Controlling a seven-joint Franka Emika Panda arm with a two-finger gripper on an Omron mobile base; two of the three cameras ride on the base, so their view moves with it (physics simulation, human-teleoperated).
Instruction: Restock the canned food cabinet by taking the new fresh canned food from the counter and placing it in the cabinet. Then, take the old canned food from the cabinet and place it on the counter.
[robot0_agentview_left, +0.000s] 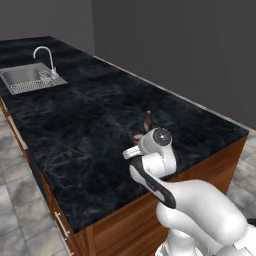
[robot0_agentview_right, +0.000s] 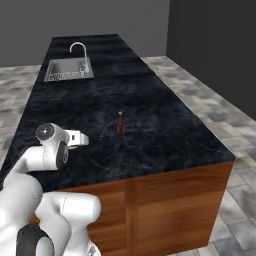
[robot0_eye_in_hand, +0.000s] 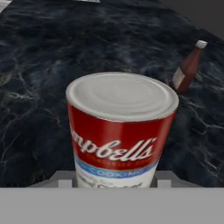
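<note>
Two things matter most for this grasp, and the nearer is the new can (robot0_eye_in_hand: 120, 127): red, with white script, a blue band low on its side and a pale ridged top. It is held upright off the black counter (robot0_agentview_left: 90, 125), between the fingers, and looms large in the hand view, right in front of the gripper (robot0_agentview_right: 80, 138). The fingers are already pressing its sides, though the can hides whatever lies beside its base. From the left base view only a sliver of red peeks past the wrist.

The step in hand looks to be picking this can up, the first part of the restocking. To do it well, the fingers should sit low and level on either side of the can, squarely across its middle, so the round wall cannot squirt out as they hold it. The pinch should stay firm through the lift, and the lift should go straight up, since a tilted pull could tip the can.

Beyond the can and to its right in the hand view stands a slim brown bottle (robot0_eye_in_hand: 188, 68), near but not touching; keep any swing away from that side so it isn't knocked over. Far beyond the can, at the other end of the counter, lie the sink (robot0_agentview_left: 27, 77) and its curved tap (robot0_agentview_left: 45, 55), well apart from the work.
</note>
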